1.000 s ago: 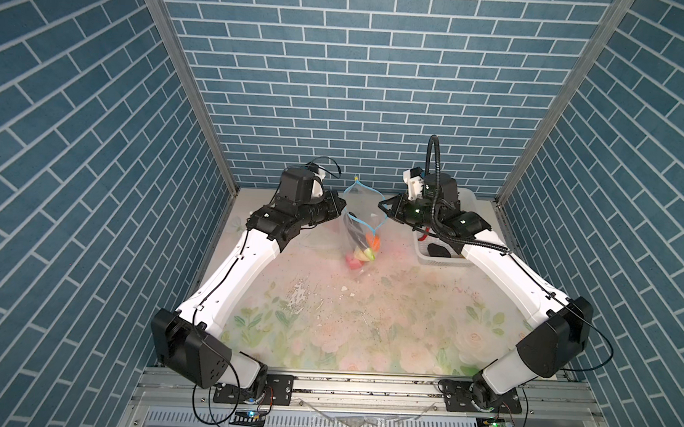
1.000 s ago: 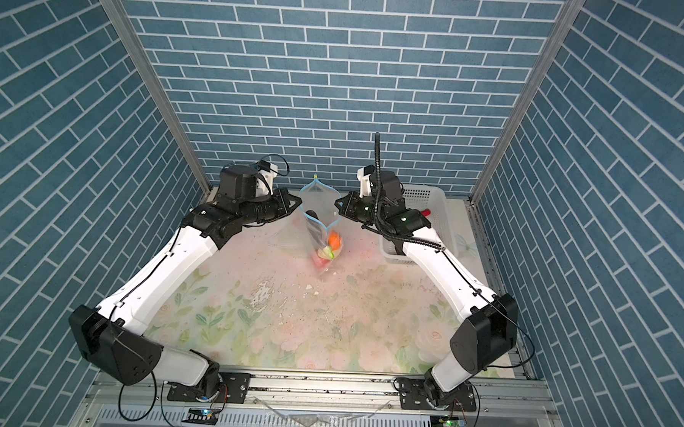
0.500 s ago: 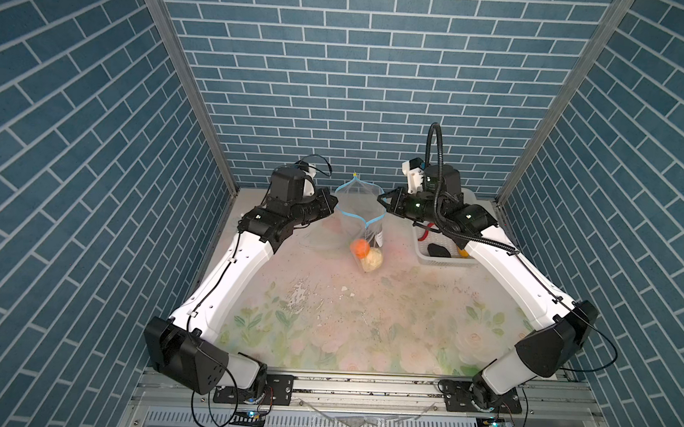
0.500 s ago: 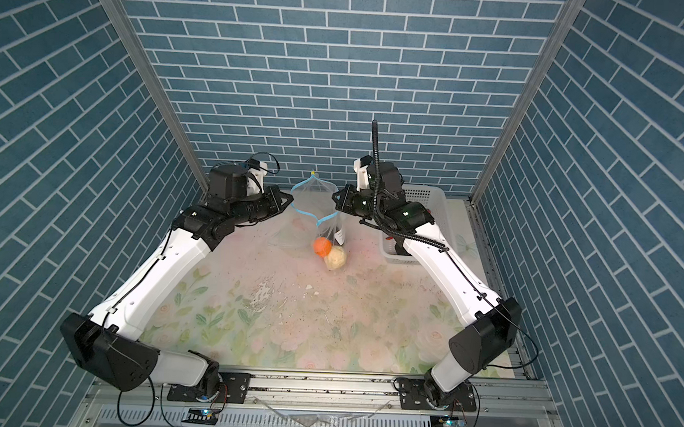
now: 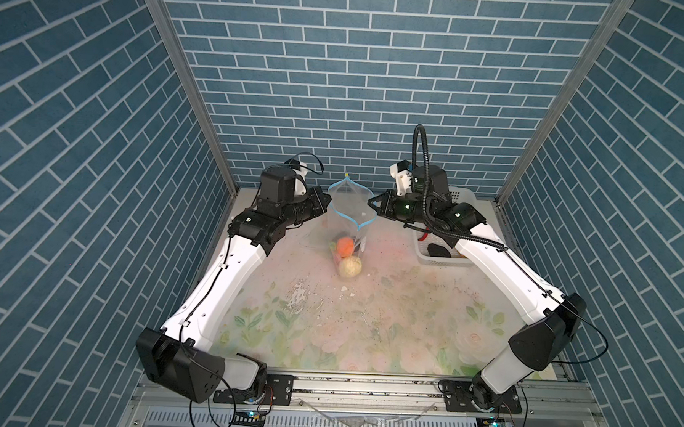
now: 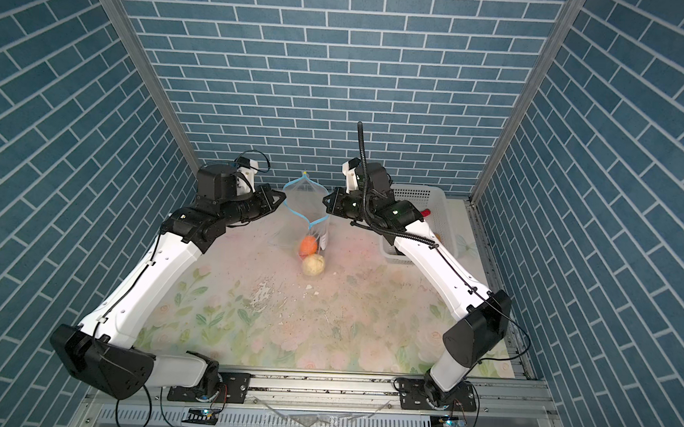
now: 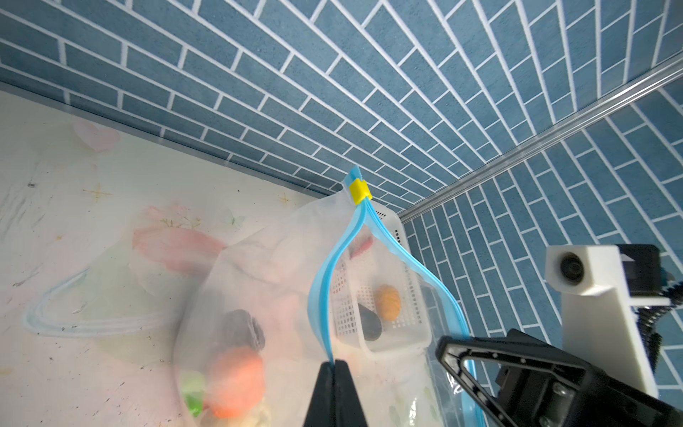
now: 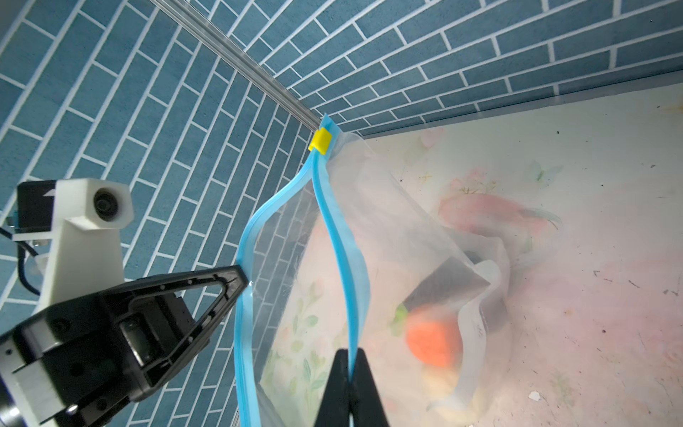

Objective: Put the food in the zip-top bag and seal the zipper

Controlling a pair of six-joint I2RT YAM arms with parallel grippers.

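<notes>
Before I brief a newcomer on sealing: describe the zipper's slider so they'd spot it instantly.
From the blue-brick back wall, drop to the clear plastic zip-top bag pinched between the left tool and right tool. At the far peak of its light-blue zipper strip sits the small slider tab, the only yellow piece on it.

Zipper (image 8: 357, 281) between closed right jaws

Zip-top bag (image 5: 348, 207): one. Basket (image 5: 441, 261): one. Hands: two, left hand (image 5: 330, 200), right hand (image 5: 370, 203).

Blue brick-pattern walls (image 5: 377, 85), silver corner posts (image 5: 189, 83), pale floral tabletop (image 5: 327, 321), metal front rail (image 5: 364, 386)
</notes>
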